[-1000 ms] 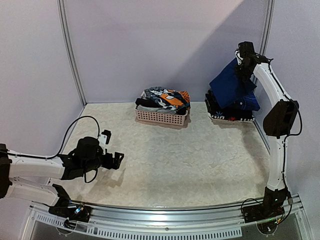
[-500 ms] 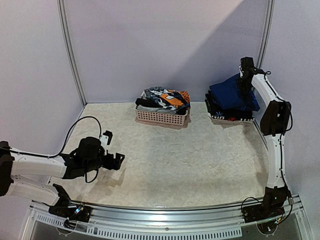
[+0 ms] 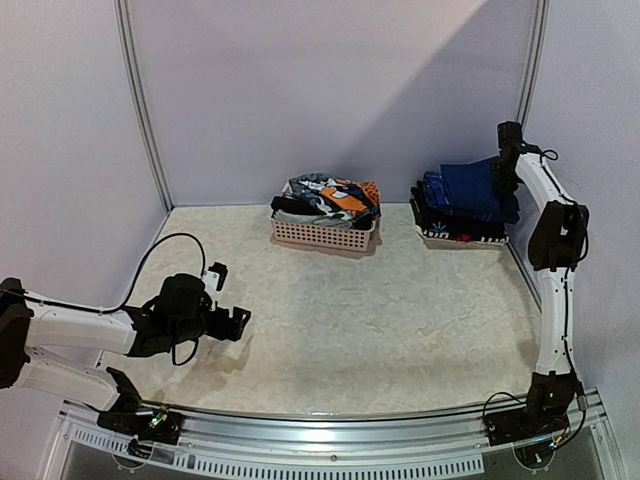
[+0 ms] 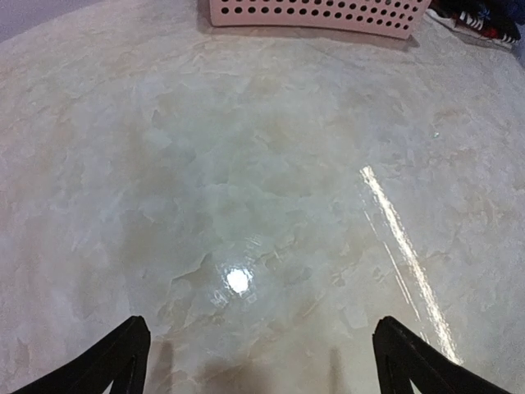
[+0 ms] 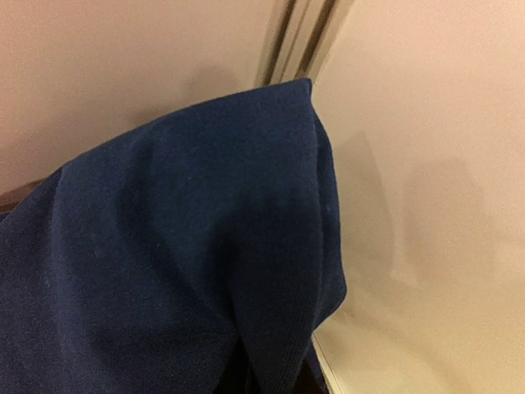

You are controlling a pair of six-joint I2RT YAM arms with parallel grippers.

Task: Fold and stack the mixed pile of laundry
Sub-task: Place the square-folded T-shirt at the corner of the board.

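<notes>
The mixed laundry pile (image 3: pixel 328 196), orange, blue, black and white cloth, lies heaped in a pale pink basket (image 3: pixel 322 234) at the back middle. At the back right, a navy garment (image 3: pixel 468 184) lies on top of a stack of folded clothes (image 3: pixel 458 222). My right gripper (image 3: pixel 498 180) is shut on the navy garment's right edge, next to the corner post. In the right wrist view the navy garment (image 5: pixel 180 246) fills the lower left of the frame and hides the fingers. My left gripper (image 3: pixel 226 298) hovers open and holds nothing low over the near left table; its gap (image 4: pixel 262 369) shows only bare tabletop.
The pink basket (image 4: pixel 320 12) and the edge of the folded stack (image 4: pixel 484 16) sit at the top of the left wrist view. Walls and a metal post (image 5: pixel 287 41) close in right behind the stack. A black cable (image 3: pixel 160 250) loops by the left arm.
My right gripper has come down and moved right, bringing the navy garment from hanging in the air to lying flat on the stack. The left arm has barely moved.
</notes>
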